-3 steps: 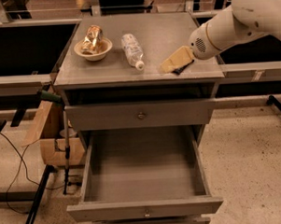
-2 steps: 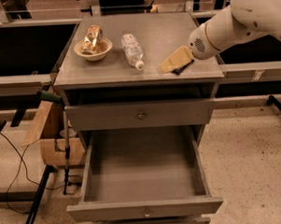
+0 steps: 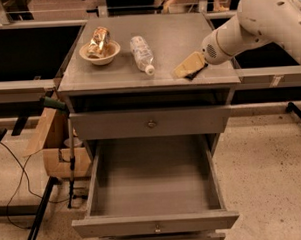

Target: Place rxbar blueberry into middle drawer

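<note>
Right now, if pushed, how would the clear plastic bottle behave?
Lying on its side, the clear plastic bottle probably rolls; it seems light, maybe slippery. The gripper sits right of it, near the grey tabletop's front.

Gripper (image 3: 189,69) sits low on the bench (image 3: 172,36), upper right of frame, at the end of the white arm (image 3: 256,17). A dark sliver right under it, prob. the rxbar blueberry (image 3: 195,74). Bottle (image 3: 141,54) lies on its side at top centre, cap twd the front edge. Bowl (image 3: 100,53) w/ gold packet (image 3: 98,36) at upper left. Top drawer (image 3: 150,123) closed. Middle drawer (image 3: 120,226) pulled out, lower centre.
</note>
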Controlling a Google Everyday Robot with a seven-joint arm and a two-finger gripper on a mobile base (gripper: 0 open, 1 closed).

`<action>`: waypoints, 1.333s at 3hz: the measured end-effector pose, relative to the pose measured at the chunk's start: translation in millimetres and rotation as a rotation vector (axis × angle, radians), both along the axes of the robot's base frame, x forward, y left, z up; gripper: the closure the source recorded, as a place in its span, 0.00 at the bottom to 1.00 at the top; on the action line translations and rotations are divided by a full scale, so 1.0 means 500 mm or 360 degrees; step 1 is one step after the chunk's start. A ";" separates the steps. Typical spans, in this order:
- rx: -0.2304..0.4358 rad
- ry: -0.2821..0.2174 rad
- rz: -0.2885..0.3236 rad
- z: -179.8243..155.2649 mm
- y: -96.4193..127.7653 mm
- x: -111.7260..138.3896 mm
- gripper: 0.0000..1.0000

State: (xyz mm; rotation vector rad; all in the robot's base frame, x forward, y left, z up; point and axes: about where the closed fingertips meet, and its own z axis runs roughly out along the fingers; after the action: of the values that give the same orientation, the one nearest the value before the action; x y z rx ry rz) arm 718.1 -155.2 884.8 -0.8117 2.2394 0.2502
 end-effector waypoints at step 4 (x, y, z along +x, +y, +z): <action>0.0078 -0.0244 -0.0133 -0.086 -0.048 0.149 0.00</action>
State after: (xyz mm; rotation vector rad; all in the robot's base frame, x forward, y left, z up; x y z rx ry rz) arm 792.8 -179.2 841.8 -0.6862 2.1094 0.1955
